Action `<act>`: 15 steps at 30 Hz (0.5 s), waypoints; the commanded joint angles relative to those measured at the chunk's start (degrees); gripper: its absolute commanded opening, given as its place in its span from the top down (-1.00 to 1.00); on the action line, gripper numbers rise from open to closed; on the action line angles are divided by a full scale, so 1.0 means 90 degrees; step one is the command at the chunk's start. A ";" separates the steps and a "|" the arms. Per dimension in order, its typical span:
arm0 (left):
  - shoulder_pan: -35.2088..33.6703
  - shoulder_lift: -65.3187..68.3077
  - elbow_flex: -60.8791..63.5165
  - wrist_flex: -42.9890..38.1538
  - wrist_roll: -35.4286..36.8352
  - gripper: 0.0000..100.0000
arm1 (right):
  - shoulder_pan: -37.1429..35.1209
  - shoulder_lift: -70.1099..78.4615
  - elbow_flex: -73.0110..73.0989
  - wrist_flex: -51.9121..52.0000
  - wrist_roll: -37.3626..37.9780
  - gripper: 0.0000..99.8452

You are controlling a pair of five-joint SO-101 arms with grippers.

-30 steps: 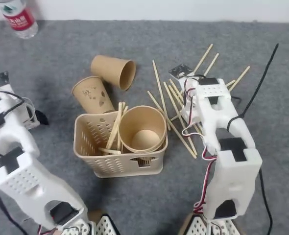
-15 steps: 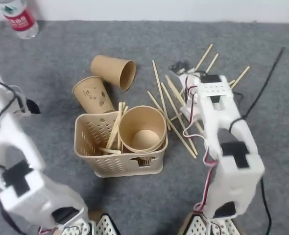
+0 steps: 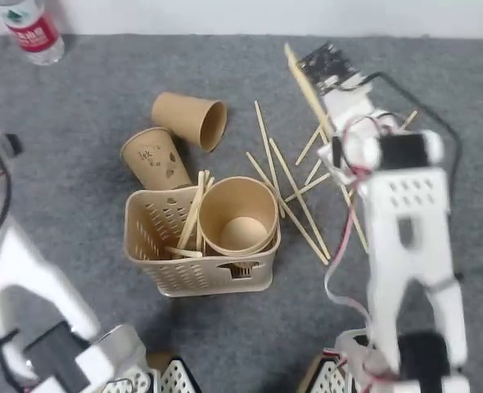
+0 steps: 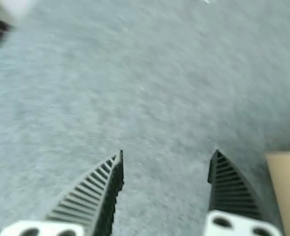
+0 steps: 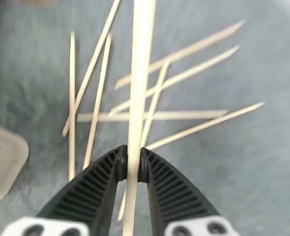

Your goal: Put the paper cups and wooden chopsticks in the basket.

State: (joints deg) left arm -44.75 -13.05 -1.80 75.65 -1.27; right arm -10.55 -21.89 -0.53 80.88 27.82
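Raised off the pile [image 3: 299,196]: right gripper [image 5: 132,166], clamped tight on one chopstick [image 5: 140,73], held well apart from the basket [image 3: 194,282]. Left gripper [image 4: 167,164] retracted, wide apart, empty. Basket drop is expected next.

A plastic bottle [image 3: 30,29] lies on grey carpet [image 3: 102,82].

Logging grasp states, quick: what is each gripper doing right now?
Left gripper: open, holding nothing.
Right gripper: shut on a wooden chopstick.

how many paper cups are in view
3: one upright cup in the basket; a plain one and a printed one lying behind it. Nested cups may be hidden.
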 commanded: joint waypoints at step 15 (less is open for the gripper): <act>-0.0361 -0.0449 -0.0357 0.1514 0.0274 0.46 | -0.3766 -0.1939 -0.1729 -0.0786 -0.2100 0.99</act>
State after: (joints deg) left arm -46.95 -14.73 -2.77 91.47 1.10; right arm -43.43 -40.88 -13.80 77.19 13.05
